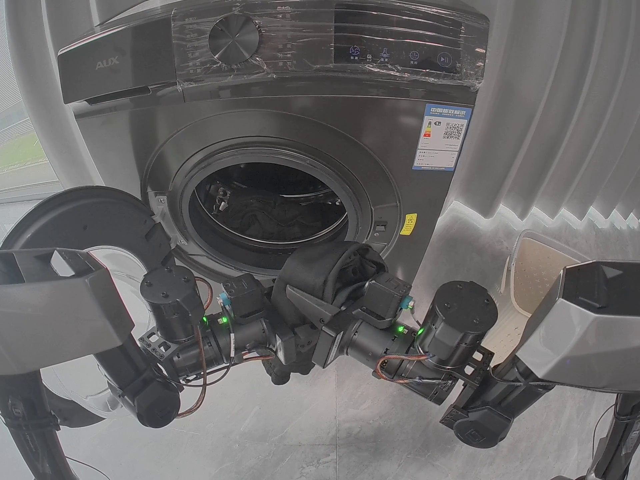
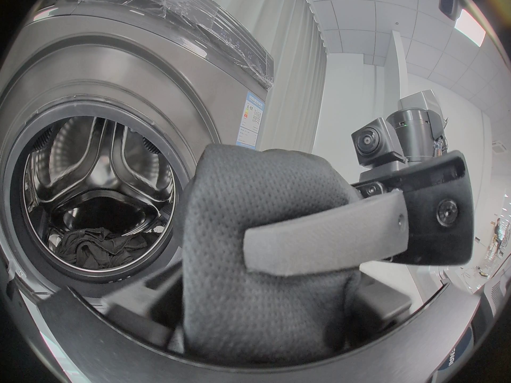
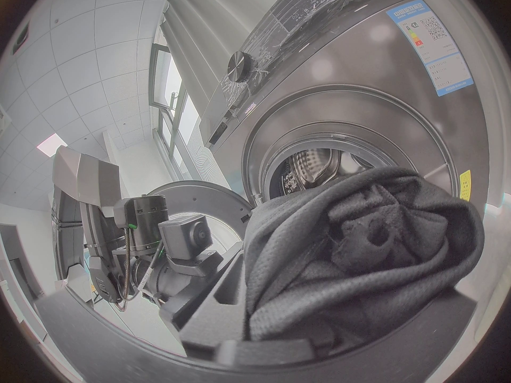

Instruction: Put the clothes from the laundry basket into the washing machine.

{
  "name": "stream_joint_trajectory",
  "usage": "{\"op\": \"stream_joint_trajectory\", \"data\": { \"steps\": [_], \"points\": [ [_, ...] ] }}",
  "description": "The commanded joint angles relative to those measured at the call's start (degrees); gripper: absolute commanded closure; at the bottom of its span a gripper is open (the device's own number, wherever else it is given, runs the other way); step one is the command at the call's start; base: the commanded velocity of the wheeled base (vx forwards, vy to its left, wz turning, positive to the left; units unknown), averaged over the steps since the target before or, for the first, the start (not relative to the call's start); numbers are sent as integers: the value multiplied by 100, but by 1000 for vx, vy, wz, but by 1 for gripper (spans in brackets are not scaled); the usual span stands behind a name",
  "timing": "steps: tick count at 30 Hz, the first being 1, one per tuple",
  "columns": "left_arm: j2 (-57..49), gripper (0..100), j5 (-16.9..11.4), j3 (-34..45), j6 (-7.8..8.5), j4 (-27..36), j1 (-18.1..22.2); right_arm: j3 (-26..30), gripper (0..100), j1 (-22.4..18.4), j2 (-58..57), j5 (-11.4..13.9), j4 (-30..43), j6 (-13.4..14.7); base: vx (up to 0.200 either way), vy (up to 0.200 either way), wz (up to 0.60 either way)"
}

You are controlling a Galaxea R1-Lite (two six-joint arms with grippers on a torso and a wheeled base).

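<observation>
A bundled black garment (image 1: 331,271) hangs just below and in front of the washing machine's round opening (image 1: 267,207), held by my right gripper alone. My left gripper (image 1: 291,333) is still open around it and is closing; in the left wrist view the perforated cloth (image 2: 255,251) bulges up between its jaws. My right gripper (image 1: 337,309) is shut on the same bundle from the right, one grey finger (image 2: 324,240) pressed across the cloth. More dark clothes (image 2: 101,246) lie at the bottom of the steel drum. The crumpled garment (image 3: 367,256) hides part of the opening in the right wrist view.
The washer door (image 1: 83,231) stands swung open at the left, close behind my left arm. A white laundry basket (image 1: 533,271) sits on the floor at the right beside the machine. White curtains hang behind, and grey tile floor lies below the arms.
</observation>
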Motion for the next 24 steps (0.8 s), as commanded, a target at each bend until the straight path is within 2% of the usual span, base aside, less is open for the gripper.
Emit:
{"op": "stream_joint_trajectory", "data": {
  "steps": [1,13,14,16,19,21,24],
  "points": [
    [61,100,27,-111,-8,-3,2,16,100,8,9,-5,-3,5,0,0,0],
    [-9,100,18,-111,-16,-3,37,33,100,-27,18,3,-3,23,0,0,0],
    [-9,100,27,-111,-16,-3,37,16,0,-36,18,3,-12,32,0,0,0],
    [-9,100,36,-120,-16,-3,37,16,0,-62,9,-5,-12,49,0,0,0],
    [8,100,273,-146,-78,-3,99,139,0,-106,-35,-111,-3,67,0,0,0],
    [17,100,432,-155,-95,-3,196,323,0,-159,-140,-234,-3,67,0,0,0],
    [17,100,467,-155,-104,-3,389,728,0,-291,-386,-278,-3,58,0,0,0]
  ]
}}
